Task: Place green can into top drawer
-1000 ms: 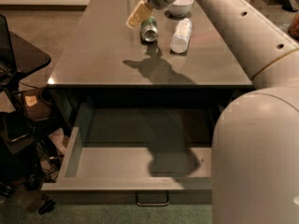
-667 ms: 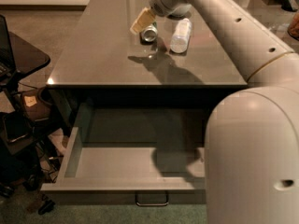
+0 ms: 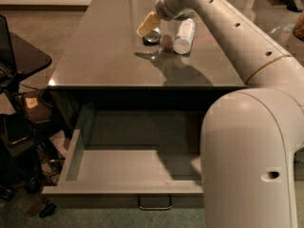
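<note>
Gripper, fully open, poised at green can on table; misaligned closing could knock it against white bottle.

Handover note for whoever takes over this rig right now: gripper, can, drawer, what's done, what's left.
Gripper: at the far end of the countertop, right at the green can.
Green can: on the countertop, not lifted, beside a white bottle.
Top drawer: pulled open below the near edge; the can is not in it.
Done: drawer open, arm at the can.
Left: grasp, lift, carry to the drawer, release.
</note>
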Available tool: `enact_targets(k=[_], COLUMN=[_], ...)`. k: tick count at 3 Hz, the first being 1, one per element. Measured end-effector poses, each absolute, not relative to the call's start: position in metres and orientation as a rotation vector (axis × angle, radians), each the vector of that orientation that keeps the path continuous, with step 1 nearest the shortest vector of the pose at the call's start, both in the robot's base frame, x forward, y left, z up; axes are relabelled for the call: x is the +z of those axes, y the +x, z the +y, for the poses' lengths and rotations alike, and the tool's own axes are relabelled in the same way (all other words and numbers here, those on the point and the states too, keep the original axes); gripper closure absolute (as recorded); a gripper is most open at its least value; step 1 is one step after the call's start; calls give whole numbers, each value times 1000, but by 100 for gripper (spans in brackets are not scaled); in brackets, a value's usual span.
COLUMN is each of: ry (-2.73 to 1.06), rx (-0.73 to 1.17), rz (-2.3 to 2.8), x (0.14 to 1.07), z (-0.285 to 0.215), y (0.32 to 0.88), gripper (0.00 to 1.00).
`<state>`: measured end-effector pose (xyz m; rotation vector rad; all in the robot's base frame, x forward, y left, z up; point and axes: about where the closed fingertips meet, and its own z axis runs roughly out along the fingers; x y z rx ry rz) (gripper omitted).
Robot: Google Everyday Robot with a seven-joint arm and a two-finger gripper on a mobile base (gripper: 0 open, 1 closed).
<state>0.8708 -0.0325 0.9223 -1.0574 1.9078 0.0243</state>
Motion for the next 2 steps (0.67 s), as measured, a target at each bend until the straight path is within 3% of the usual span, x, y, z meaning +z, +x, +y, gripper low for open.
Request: enact_targets(k=[2], ry=[-1080], rx=[102], rz=[1960], x=[879], z=[-8], y=[889], gripper=[0])
